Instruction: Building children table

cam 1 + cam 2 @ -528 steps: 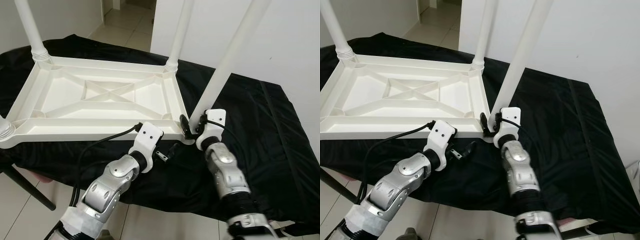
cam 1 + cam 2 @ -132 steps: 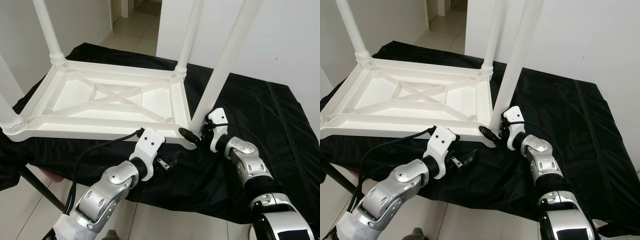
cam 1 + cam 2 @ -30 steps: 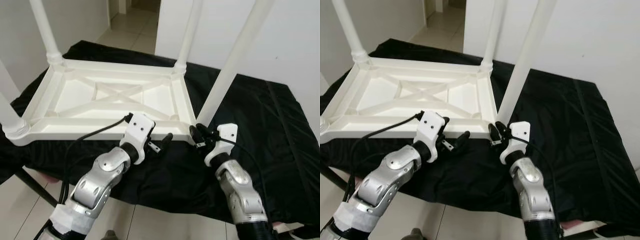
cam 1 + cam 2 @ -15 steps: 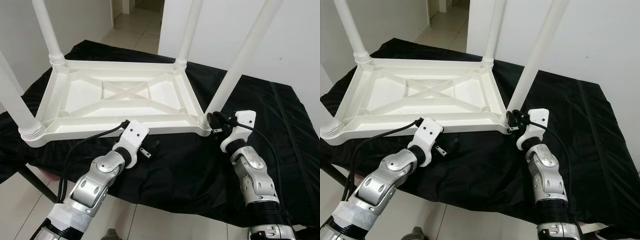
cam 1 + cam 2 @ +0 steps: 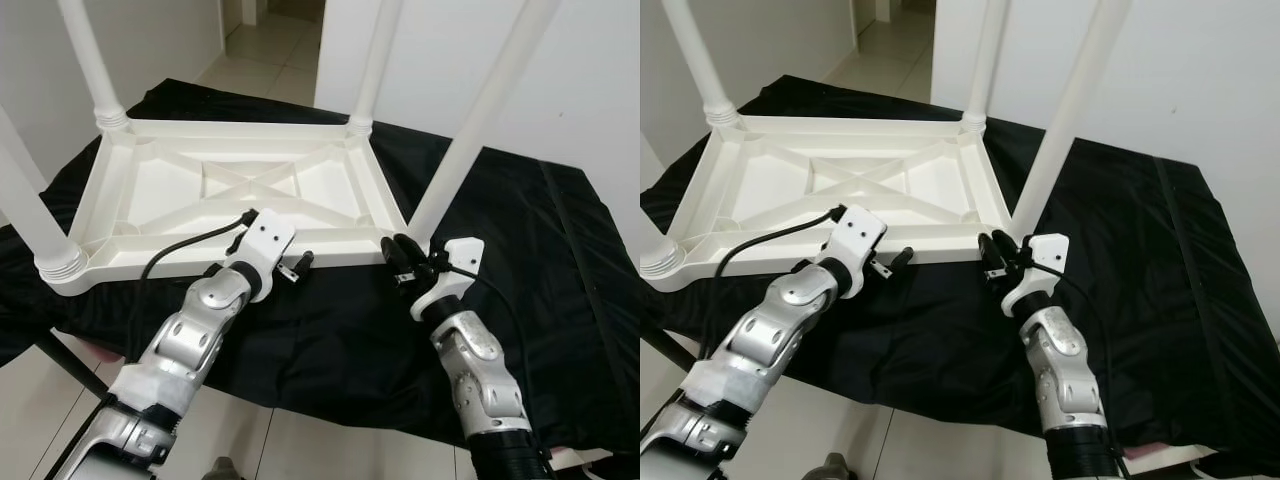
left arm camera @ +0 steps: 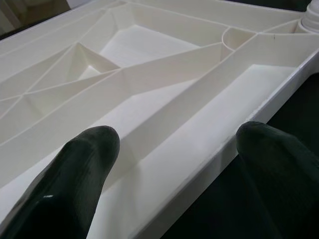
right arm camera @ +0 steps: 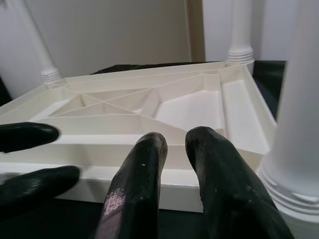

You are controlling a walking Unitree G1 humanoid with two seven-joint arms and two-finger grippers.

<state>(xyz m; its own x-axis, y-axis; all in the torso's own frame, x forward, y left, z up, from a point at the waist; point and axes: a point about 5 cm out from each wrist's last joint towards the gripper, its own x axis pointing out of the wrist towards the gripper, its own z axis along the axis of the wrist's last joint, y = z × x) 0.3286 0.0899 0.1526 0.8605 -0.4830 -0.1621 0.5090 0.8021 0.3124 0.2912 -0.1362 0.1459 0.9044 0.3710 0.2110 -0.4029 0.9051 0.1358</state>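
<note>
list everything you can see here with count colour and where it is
table top: 1, white, upside down on the black cloth, ribbed underside facing up
table legs: 4, white, standing up from the table top's corners
cloth: 1, black, draped over the work surface under the table top
floor: pale tiles, beyond the cloth and below its near edge
left gripper: 1, black fingers, open at the table top's near rim
right gripper: 1, black fingers, nearly closed, by the near right leg's base

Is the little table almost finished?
Nearly. The white table lies upside down on the black cloth with a leg at each of its four corners. The left gripper, open, straddles the near rim; the right gripper sits beside the near-right leg. Flipping it upright remains.
</note>
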